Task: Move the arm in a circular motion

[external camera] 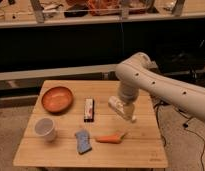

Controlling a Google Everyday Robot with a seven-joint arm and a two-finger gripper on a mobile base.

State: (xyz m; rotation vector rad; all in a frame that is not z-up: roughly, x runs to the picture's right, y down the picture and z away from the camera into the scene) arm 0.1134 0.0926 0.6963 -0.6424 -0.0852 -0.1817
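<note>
Fingers (129,114) pressed together into one narrow tip, grasping nothing. Gripper (132,119) hangs high over worktop (143,150), right of centre, near carrot (108,139). Arm (161,87) reaches in from right, elbow bent above worktop's back edge. Bowl (57,99), cup (45,128), sponge (83,141) lie left.

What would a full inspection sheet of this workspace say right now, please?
Surface: wooden table, standing on a speckled floor.
Job's things: cream-white arm reaching in from the right, bent down over the table.
Clutter: orange bowl, white cup, dark packet, blue sponge, carrot.
Grippers: gripper high over the table's right half, just beyond the carrot.
Cables: dark cable on the floor, right.
Surroundings: cluttered bench behind the table.
</note>
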